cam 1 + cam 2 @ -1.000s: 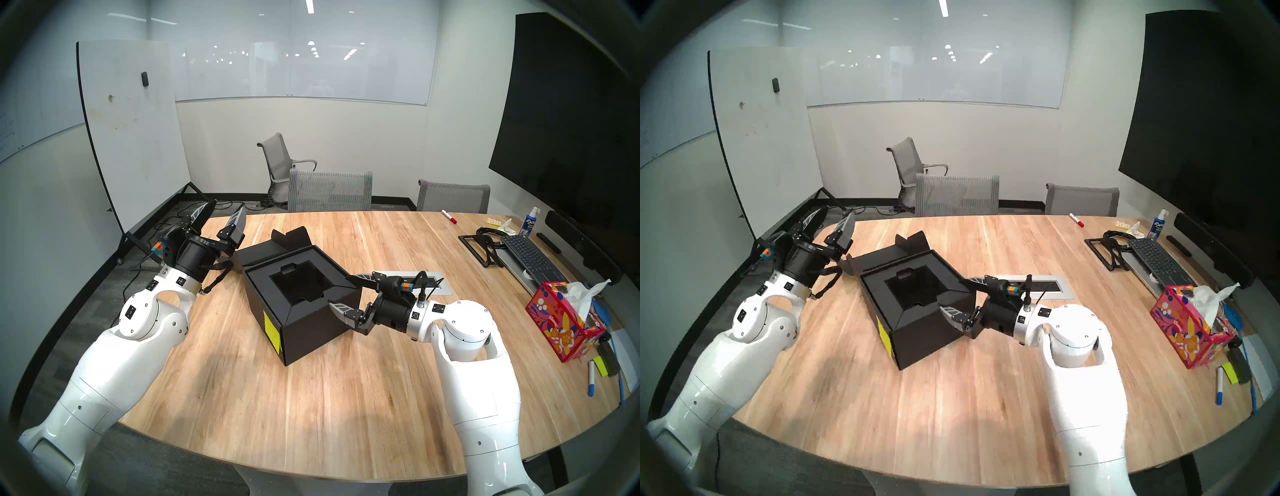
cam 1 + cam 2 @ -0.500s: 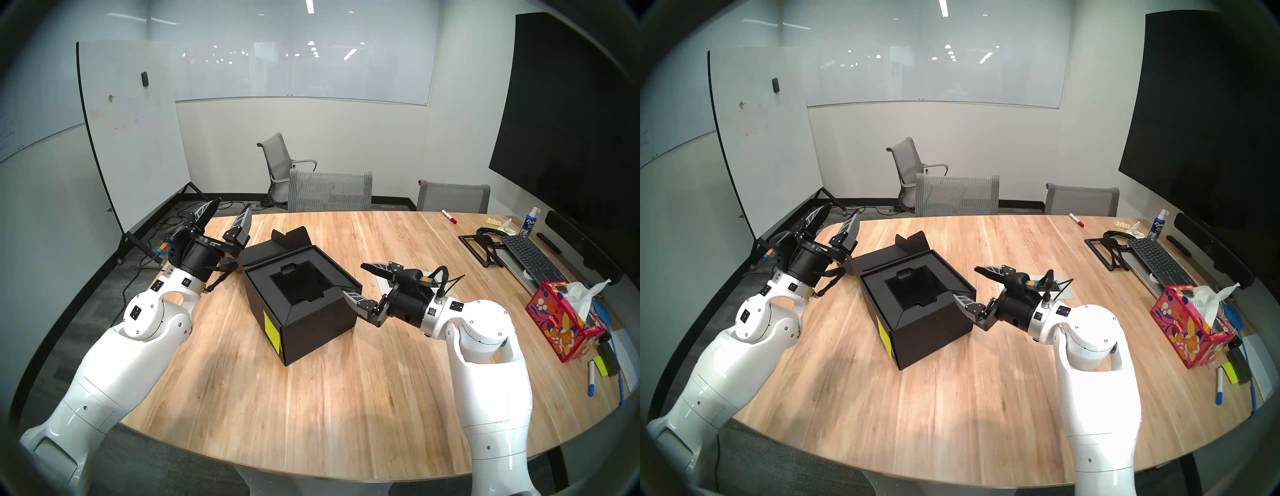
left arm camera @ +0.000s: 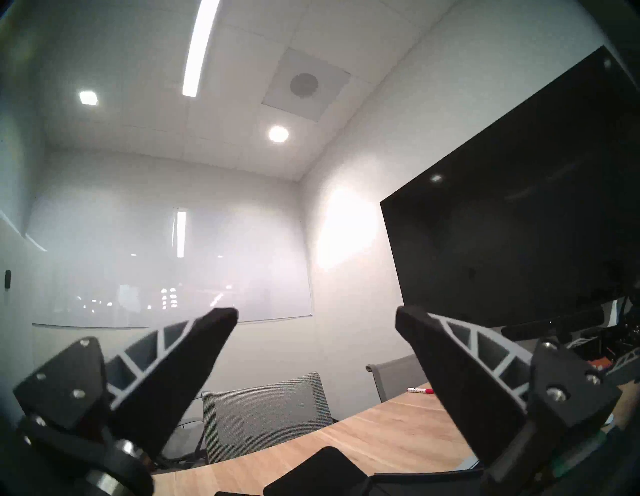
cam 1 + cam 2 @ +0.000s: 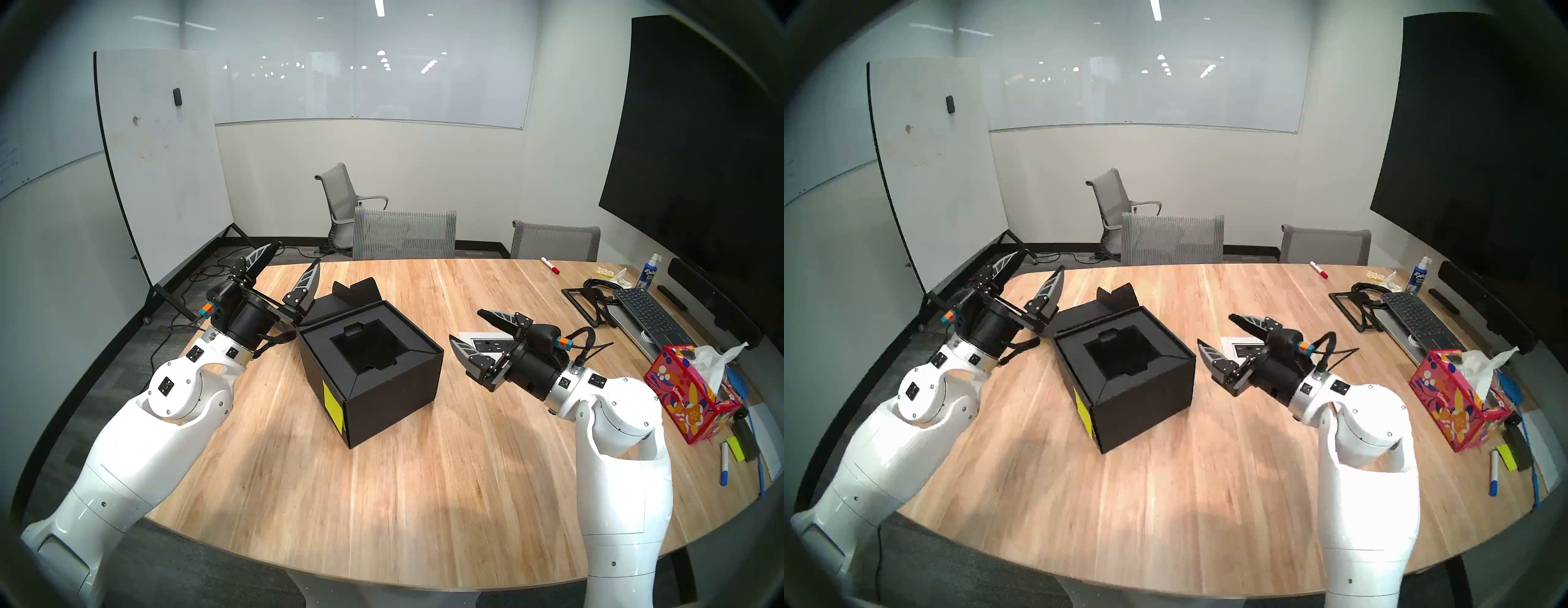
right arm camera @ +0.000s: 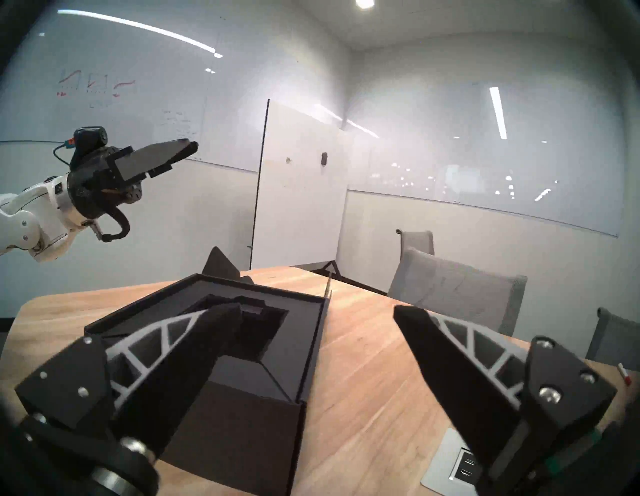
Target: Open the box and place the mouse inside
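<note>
The black box point(image 4: 390, 382) stands mid-table with its lid point(image 4: 329, 303) folded back to the far left and its dark cavity point(image 4: 365, 348) open to view. A neon yellow note point(image 4: 332, 405) is stuck on its left front side. No mouse shows in any view. My left gripper point(image 4: 297, 254) hangs open above the table's far-left corner, just left of the lid, holding nothing. My right gripper point(image 4: 466, 325) is open and empty, a short way right of the box and apart from it. In the right wrist view the box point(image 5: 242, 408) lies ahead of the gripper point(image 5: 315, 309).
A power outlet panel point(image 4: 488, 342) is set into the table under my right gripper. At the right edge are a patterned tissue box point(image 4: 689, 397), a keyboard point(image 4: 649, 316), a spray bottle point(image 4: 648, 271) and a blue marker point(image 4: 724, 467). A red marker point(image 4: 550, 265) and grey chairs point(image 4: 405, 233) are at the far side.
My right gripper has drawn back to the right, away from the box's right corner that it straddled. My left gripper has tilted up and shifted slightly right. The box has stayed put.
</note>
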`<state>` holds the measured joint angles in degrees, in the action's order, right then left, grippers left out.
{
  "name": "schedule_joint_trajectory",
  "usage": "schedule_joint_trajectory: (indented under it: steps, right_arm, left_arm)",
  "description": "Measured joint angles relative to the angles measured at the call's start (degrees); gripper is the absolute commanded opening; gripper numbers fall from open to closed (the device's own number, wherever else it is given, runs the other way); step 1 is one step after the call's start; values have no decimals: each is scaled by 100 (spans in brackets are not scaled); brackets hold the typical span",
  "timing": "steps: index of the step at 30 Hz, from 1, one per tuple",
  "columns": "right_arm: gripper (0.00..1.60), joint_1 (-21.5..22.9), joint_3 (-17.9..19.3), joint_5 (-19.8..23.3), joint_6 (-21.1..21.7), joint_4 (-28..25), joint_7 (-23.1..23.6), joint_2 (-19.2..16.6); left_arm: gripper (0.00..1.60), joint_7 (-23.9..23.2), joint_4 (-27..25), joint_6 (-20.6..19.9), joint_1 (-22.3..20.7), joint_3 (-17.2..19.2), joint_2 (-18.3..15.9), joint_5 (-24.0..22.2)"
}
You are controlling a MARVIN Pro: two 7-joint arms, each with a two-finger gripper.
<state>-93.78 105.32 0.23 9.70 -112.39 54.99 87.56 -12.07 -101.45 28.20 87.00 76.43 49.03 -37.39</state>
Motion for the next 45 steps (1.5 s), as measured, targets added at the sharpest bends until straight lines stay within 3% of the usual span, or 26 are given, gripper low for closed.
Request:
schedule_joint_trajectory:
  steps: [22,45]
  right_arm:
    - [160,20,1248,187,62,190,-241,-53]
    - [160,-308,1799,-199,132,-18,-968,302]
  left_arm:
    - [160,315,76,-83,64,-158,126,399]
    - [160,500,-214,-146,183,-129,101,486]
